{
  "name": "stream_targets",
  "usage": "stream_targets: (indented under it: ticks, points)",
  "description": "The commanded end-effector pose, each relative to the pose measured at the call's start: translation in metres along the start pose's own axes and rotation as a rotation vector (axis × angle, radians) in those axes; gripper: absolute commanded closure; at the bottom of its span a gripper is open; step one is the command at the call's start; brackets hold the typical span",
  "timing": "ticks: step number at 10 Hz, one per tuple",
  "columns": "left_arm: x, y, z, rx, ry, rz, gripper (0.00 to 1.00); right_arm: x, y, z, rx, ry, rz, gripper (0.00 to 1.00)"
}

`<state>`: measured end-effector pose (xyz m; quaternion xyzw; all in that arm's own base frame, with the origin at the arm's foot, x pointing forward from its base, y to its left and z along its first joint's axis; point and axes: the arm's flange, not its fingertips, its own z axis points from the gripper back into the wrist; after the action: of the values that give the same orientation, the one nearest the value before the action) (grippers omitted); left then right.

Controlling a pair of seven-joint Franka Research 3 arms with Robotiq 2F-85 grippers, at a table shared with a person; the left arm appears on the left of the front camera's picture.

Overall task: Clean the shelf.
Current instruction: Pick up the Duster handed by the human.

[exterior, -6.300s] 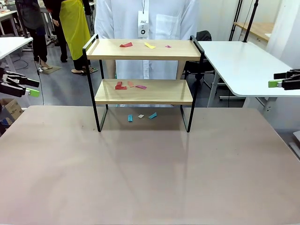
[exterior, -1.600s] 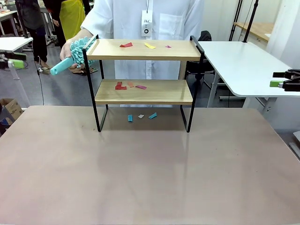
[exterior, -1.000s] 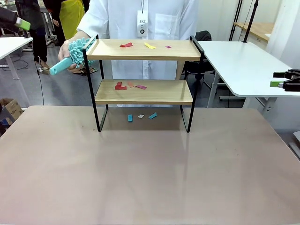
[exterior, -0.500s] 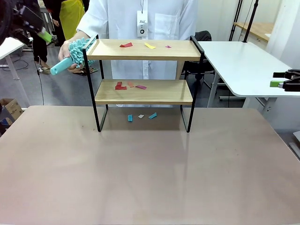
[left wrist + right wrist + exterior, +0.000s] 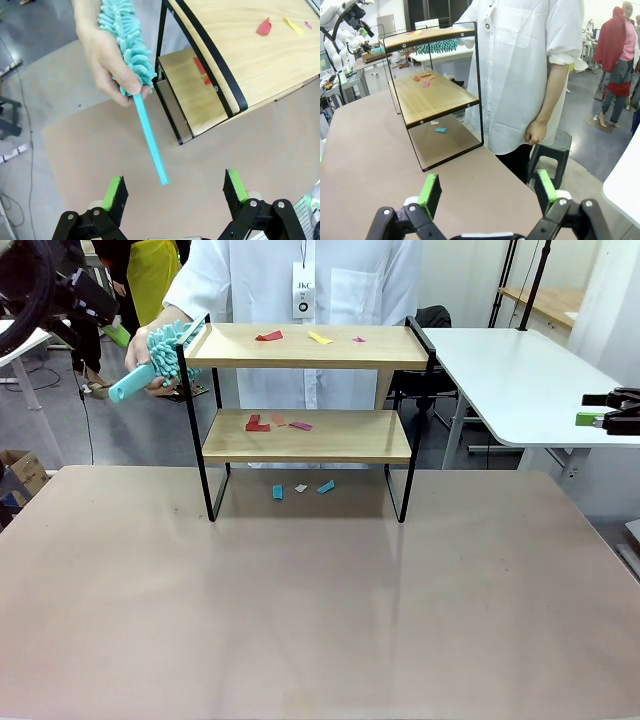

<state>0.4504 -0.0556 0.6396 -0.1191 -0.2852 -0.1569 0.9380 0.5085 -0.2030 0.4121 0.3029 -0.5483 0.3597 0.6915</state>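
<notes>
The shelf stands at the table's far middle, with red, yellow and pink paper scraps on its top board and more scraps on the lower one. A person's hand holds a teal fluffy duster by the shelf's left end, handle pointing out. My left gripper hovers high at the left, open; in the left wrist view the duster's handle ends just above the gap between my fingers, without touching them. My right gripper stays open and empty at the far right, level with the shelf.
Blue and white scraps lie on the table under the shelf. The person in white stands behind it. A white side table is at the right. The near tabletop is bare.
My left arm has swung in from the upper left toward the duster's handle. The person's hand and duster have come into view by the shelf's left end. The right arm is still.
</notes>
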Motion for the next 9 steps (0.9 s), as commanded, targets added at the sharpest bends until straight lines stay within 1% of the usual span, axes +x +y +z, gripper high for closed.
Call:
stream_targets:
  ticks: [1,2,6,9]
  points:
    - [0.0,-0.006,-0.015,0.102,-0.021,0.011,0.0,0.003,0.0,-0.002,-0.007,-0.003,0.004,0.0]
    - [0.0,-0.01,-0.023,0.149,-0.039,0.015,0.0,0.003,0.0,-0.002,-0.007,-0.003,0.004,0.0]
    - [0.004,-0.015,-0.054,0.211,0.007,0.015,0.0,0.003,0.0,-0.002,-0.007,-0.003,0.004,0.0]
    - [0.0,-0.015,-0.074,0.204,0.043,0.034,0.0,0.003,0.0,-0.002,-0.007,-0.003,0.004,0.0]
